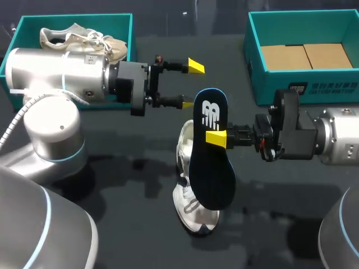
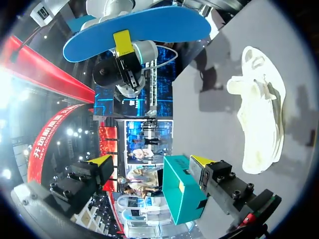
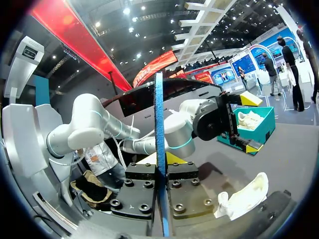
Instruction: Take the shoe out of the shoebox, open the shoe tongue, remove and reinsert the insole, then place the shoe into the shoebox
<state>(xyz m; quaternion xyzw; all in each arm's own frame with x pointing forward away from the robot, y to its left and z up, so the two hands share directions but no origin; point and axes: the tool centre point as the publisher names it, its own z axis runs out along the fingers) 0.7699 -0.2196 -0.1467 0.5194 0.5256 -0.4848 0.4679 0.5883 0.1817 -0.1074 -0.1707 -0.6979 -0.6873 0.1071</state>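
Right gripper (image 1: 216,138) clamped on the dark insole (image 1: 213,168), holding it on edge over the white shoe (image 1: 190,214), which lies on the table (image 1: 129,224). Left gripper (image 1: 192,85) spread wide, empty, near the insole's far end.

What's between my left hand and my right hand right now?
The insole, clamped in the right hand; the open left hand faces it, clearest in the left wrist view.

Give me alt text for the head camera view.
The right hand holds a dark insole over a white shoe lying on the table. The left hand hangs open nearby, near a teal shoebox with a second shoe inside.
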